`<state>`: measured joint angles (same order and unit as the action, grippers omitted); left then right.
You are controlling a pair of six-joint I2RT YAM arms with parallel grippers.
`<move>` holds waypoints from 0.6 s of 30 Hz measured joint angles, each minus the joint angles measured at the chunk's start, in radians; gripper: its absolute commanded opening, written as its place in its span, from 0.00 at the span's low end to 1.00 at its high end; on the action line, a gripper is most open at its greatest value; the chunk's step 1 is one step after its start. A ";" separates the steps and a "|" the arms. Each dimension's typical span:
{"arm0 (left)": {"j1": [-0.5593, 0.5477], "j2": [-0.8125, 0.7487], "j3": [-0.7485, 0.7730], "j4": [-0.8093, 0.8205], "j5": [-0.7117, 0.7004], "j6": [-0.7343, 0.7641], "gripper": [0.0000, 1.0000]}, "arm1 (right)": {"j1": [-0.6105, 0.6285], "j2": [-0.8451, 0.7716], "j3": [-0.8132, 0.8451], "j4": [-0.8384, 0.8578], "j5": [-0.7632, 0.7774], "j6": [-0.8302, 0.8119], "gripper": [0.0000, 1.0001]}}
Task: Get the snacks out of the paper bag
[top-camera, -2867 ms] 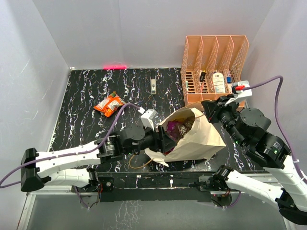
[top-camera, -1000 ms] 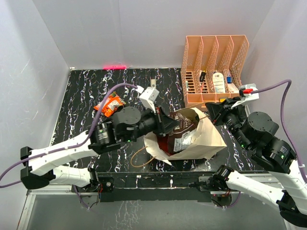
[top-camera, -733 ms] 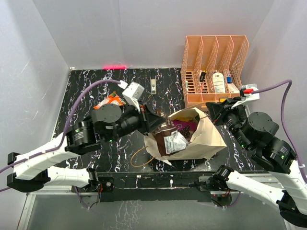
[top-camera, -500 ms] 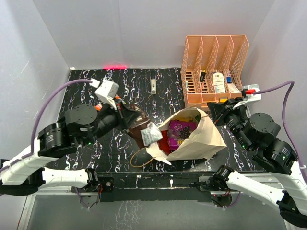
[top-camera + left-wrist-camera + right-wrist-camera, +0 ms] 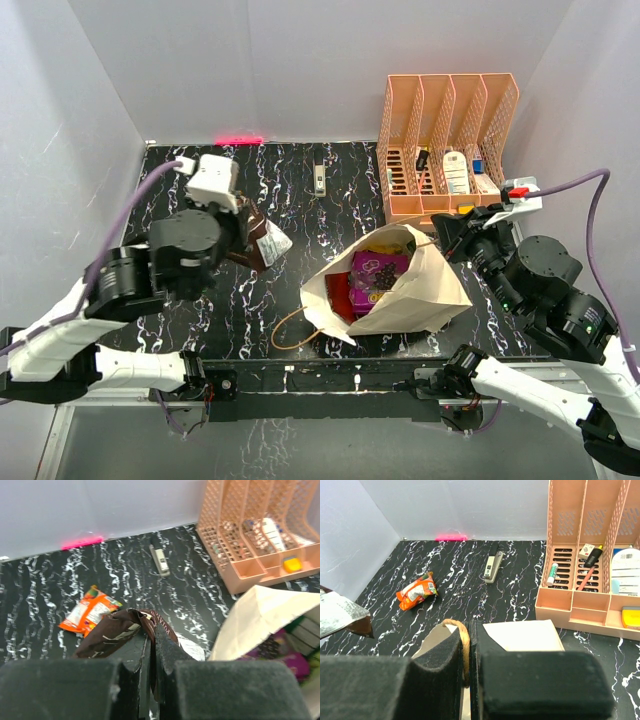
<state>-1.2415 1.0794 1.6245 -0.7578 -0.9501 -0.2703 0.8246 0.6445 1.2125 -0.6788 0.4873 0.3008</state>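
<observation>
The paper bag (image 5: 425, 290) lies on its side right of centre, mouth facing left, with a purple snack (image 5: 373, 268) and other packets showing inside. My right gripper (image 5: 446, 233) is shut on the bag's brown cord handle (image 5: 465, 642) at the upper rim. Left of the bag, my left gripper (image 5: 252, 236) is shut on a dark brown packet (image 5: 107, 635) with a silver side (image 5: 271, 241), held above the table. An orange packet (image 5: 89, 613) lies flat beyond it; the left arm hides that packet in the top view.
A peach mesh organiser (image 5: 447, 145) with bottles and pens stands at the back right. A grey stapler (image 5: 319, 179) lies near the back wall. The bag's other cord handle (image 5: 284, 335) loops on the table near the front edge.
My left gripper has drawn the dark brown packet out of the bag's mouth and carried it left and toward the back. The right gripper kept hold of the cord handle.
</observation>
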 measured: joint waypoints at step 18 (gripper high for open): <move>0.830 0.306 -0.024 0.082 0.470 -0.040 0.00 | 0.000 -0.001 0.000 0.001 -0.015 0.008 0.08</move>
<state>-0.4114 1.3853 1.6009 -0.6762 -0.4797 -0.3107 0.8246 0.6437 1.2129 -0.6781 0.4725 0.3092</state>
